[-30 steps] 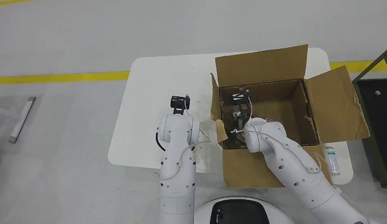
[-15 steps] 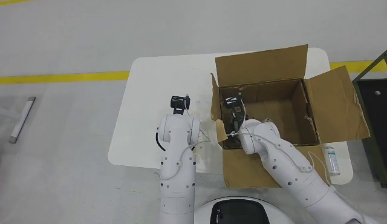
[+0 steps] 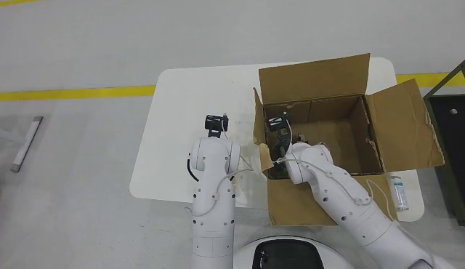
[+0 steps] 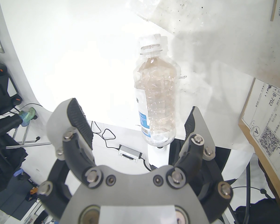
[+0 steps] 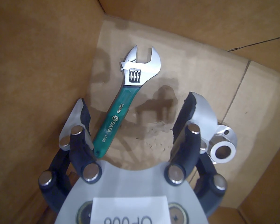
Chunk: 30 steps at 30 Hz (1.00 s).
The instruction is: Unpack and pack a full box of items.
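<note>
pale grey floor [image 3: 87, 36], yellow lines [image 3: 73, 93], white table [image 3: 182, 109]

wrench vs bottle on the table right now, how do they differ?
Place: the wrench lies on the floor of the cardboard box; the bottle is outside it, on the white table.
Look: the wrench is steel with a green handle; the bottle is clear plastic with a white cap.
Shared: each sits ahead of an open gripper, wrench at the right gripper, bottle at the left gripper, neither gripped.
</note>
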{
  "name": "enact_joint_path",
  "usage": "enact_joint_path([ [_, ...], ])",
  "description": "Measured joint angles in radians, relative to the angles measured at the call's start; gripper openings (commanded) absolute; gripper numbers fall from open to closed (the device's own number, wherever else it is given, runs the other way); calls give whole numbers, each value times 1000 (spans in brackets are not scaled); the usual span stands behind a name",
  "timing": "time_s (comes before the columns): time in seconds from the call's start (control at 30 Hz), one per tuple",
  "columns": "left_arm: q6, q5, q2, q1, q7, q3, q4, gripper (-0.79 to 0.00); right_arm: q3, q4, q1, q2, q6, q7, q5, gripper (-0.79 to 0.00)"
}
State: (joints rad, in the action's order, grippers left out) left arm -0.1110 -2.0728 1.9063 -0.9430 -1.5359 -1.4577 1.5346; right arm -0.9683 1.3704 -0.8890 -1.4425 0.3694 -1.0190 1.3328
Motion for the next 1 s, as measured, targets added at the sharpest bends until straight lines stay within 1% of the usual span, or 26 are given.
enact_joint_path([
  [0.17,0,0,0,0,0,0,0,0,-9,-3,0,-2,-9,-11,19,0],
  [0.2,0,0,0,0,0,0,0,0,-11,-4,0,-2,-10,-11,21,-58],
  [0.23,0,0,0,0,0,0,0,0,-13,-5,-1,-3,-11,-12,23,-154],
  [0.27,0,0,0,0,0,0,0,0,-16,-5,-2,-3,-11,-13,25,-191],
  [0.3,0,0,0,0,0,0,0,0,-18,-6,-3,-4,-11,-14,27,-339],
  [0.33,0,0,0,0,0,0,0,0,-19,-6,-3,-4,-11,-14,30,-400],
  [0.4,0,0,0,0,0,0,0,0,-23,-7,-4,-5,-13,-16,36,-425],
  [0.5,0,0,0,0,0,0,0,0,-25,-7,-5,-8,-16,-20,42,-434],
  [1.0,0,0,0,0,0,0,0,0,-57,-9,-12,-15,-27,-30,64,-437],
])
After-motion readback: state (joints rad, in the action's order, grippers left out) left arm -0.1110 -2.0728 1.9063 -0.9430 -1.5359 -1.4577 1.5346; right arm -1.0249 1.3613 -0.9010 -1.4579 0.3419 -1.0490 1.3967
